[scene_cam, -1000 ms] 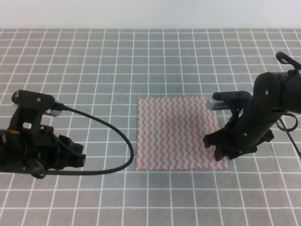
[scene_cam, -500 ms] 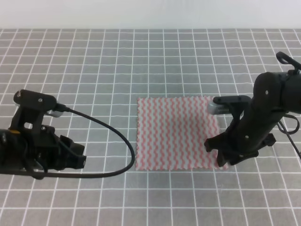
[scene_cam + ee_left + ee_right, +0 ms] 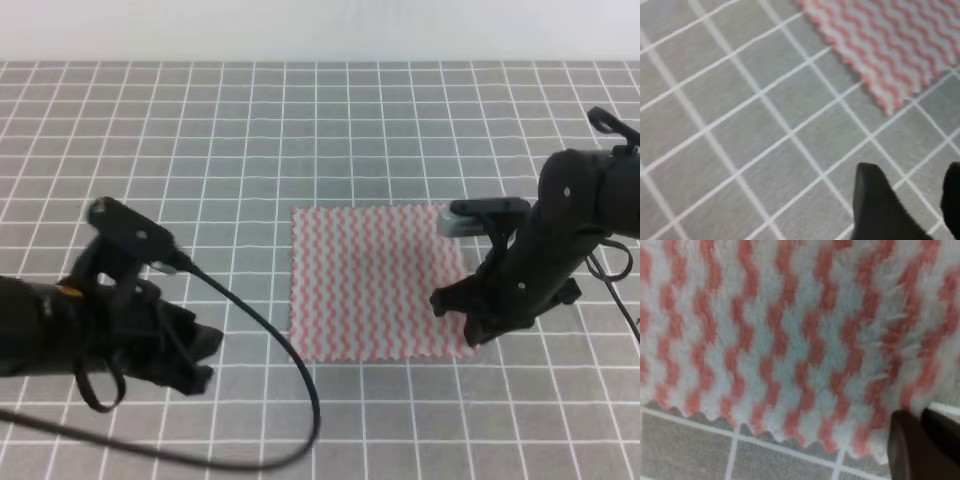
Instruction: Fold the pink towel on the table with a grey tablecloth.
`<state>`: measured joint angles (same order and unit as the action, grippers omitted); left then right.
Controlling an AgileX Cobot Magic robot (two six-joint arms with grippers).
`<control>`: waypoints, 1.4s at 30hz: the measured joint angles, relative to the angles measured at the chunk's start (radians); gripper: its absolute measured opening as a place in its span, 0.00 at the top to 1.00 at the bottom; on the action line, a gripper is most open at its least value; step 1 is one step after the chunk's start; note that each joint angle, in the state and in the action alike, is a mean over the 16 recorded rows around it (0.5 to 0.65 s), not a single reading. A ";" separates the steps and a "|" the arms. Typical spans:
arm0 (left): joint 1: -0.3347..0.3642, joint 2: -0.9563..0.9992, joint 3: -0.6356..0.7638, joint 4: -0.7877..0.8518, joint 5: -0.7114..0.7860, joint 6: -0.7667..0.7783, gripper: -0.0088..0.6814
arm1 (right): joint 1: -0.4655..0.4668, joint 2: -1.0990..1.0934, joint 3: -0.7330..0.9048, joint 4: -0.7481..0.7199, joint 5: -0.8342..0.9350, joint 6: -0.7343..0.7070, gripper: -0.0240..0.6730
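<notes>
Pink zigzag-striped towel (image 3: 376,282) is lying flat on the grey gridded tablecloth (image 3: 300,120); the right gripper (image 3: 920,442), jaws nearly together, is pinching its near-right corner, likely before lifting; the left gripper (image 3: 905,200), jaws apart, is hovering beside it.

No readable text for you here, no labels, brands, numbers or signs on the pink towel (image 3: 375,282), none on the counter (image 3: 300,130), only its white grid lines, none on either arm's housing.

The pink towel (image 3: 378,282) carries pink and white wavy zigzag stripes. The desk (image 3: 300,130) is grey cloth, gridded with thin white lines. Both arms are black.
</notes>
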<state>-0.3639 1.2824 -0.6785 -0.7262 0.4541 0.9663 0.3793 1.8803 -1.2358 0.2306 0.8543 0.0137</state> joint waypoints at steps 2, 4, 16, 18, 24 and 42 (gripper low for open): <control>-0.032 0.001 -0.001 0.003 -0.012 0.045 0.58 | 0.000 0.001 -0.016 0.002 0.006 -0.009 0.97; -0.065 0.004 -0.002 0.008 -0.029 0.093 0.56 | 0.000 0.001 -0.034 0.005 0.011 -0.018 0.98; -0.229 0.088 -0.008 0.053 -0.181 0.308 0.50 | 0.000 0.002 -0.157 0.016 0.032 -0.080 0.99; -0.247 0.117 -0.015 0.058 -0.202 0.319 0.49 | 0.000 0.002 -0.168 0.018 0.028 -0.088 0.99; -0.287 0.217 -0.061 0.062 -0.241 0.324 0.47 | 0.000 0.000 -0.183 0.022 0.017 -0.108 0.99; -0.312 0.425 -0.234 0.166 -0.197 0.317 0.45 | 0.000 -0.003 -0.184 0.044 -0.028 -0.119 0.99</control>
<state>-0.6755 1.7079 -0.9126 -0.5598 0.2569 1.2833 0.3791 1.8776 -1.4199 0.2746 0.8259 -0.1058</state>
